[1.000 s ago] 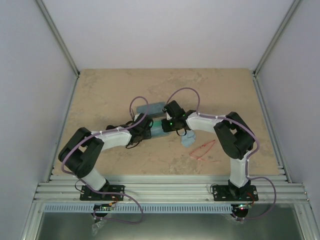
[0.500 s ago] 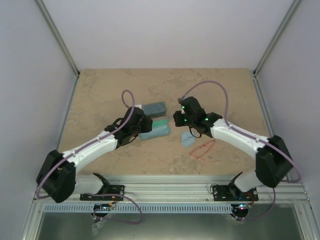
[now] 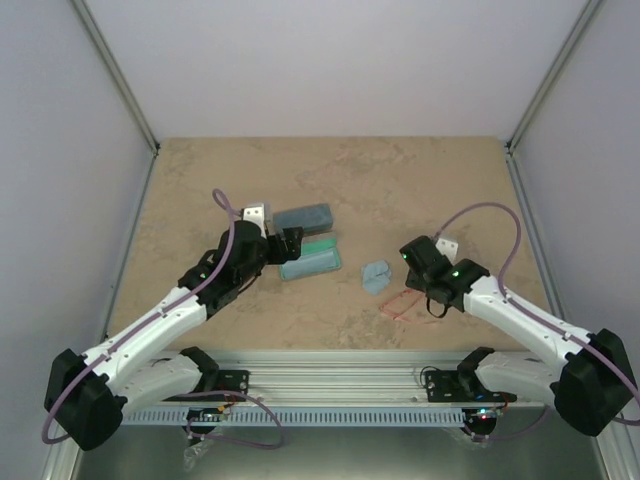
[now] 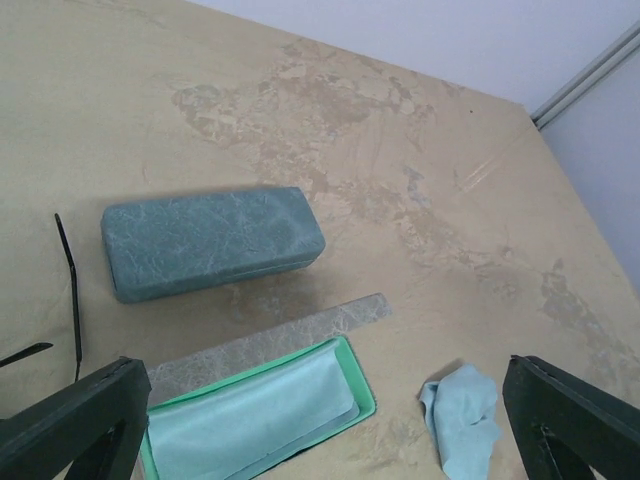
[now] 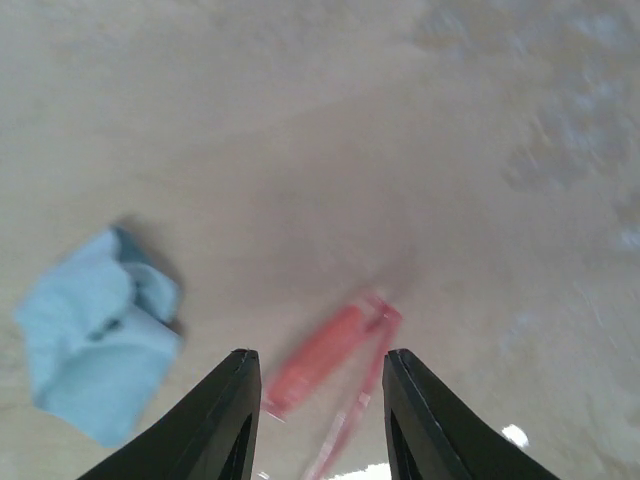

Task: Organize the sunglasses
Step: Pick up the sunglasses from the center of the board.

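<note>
The red-framed sunglasses (image 3: pixel 403 303) lie folded on the table at the near right. My right gripper (image 3: pixel 413 286) hovers just over them. In the right wrist view they are a red blur (image 5: pixel 330 360) lying between the open fingers (image 5: pixel 236 420), untouched. My left gripper (image 3: pixel 285 245) is wide open with nothing in it (image 4: pixel 320 365), by the open green-lined case (image 4: pixel 255 410), which holds a light blue cloth. Of the black sunglasses only thin dark arms (image 4: pixel 72 300) show, at the left edge of the left wrist view.
A shut blue-grey case (image 3: pixel 303 217) lies just behind the open case (image 3: pixel 310 258). A crumpled light blue cloth (image 3: pixel 376 275) sits between the open case and the red pair, also seen as the cloth (image 5: pixel 95 340). Metal rails border the table (image 3: pixel 450 180) on both sides.
The right arm has drawn away from the open case. The left gripper rose and opened wide. The right gripper swung right and nearer, over the red pair, now closing.
</note>
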Action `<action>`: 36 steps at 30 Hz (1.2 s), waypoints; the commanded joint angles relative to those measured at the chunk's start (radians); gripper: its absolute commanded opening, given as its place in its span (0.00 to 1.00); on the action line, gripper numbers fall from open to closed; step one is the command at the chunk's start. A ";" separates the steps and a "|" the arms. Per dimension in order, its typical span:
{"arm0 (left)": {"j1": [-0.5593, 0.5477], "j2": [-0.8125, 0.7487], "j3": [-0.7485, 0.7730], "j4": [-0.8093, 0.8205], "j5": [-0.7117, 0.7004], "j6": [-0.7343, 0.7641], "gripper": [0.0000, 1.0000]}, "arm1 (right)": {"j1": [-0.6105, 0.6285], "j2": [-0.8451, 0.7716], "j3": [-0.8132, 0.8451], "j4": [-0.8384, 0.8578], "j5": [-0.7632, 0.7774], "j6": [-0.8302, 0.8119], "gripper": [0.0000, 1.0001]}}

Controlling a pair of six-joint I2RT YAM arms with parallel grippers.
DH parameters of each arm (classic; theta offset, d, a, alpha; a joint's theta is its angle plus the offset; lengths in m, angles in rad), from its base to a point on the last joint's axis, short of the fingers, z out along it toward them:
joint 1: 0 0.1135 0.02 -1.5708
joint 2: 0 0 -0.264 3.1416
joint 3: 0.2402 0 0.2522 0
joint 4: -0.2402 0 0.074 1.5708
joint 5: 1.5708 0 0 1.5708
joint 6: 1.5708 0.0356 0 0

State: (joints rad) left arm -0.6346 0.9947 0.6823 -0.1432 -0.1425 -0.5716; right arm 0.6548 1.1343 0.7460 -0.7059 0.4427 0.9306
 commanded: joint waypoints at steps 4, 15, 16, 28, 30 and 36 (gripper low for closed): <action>0.004 -0.024 -0.021 -0.008 0.003 0.036 0.99 | -0.014 -0.042 -0.113 -0.025 -0.034 0.192 0.30; 0.004 -0.014 -0.032 0.019 0.052 0.043 1.00 | -0.087 -0.022 -0.231 0.180 -0.159 0.174 0.29; 0.004 -0.011 -0.032 0.020 0.052 0.043 0.99 | -0.093 -0.014 -0.236 0.182 -0.160 0.172 0.29; 0.004 0.008 -0.020 0.028 0.061 0.039 0.99 | -0.141 0.085 -0.258 0.277 -0.201 0.100 0.05; 0.004 -0.003 -0.022 0.035 0.064 0.039 0.99 | -0.140 0.080 -0.248 0.274 -0.191 0.083 0.01; 0.003 -0.035 -0.023 0.072 0.115 0.044 0.99 | -0.141 0.041 -0.140 0.301 -0.179 -0.083 0.01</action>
State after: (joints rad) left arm -0.6346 0.9916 0.6621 -0.1268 -0.0803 -0.5457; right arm 0.5190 1.2083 0.5198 -0.4507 0.2424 0.9726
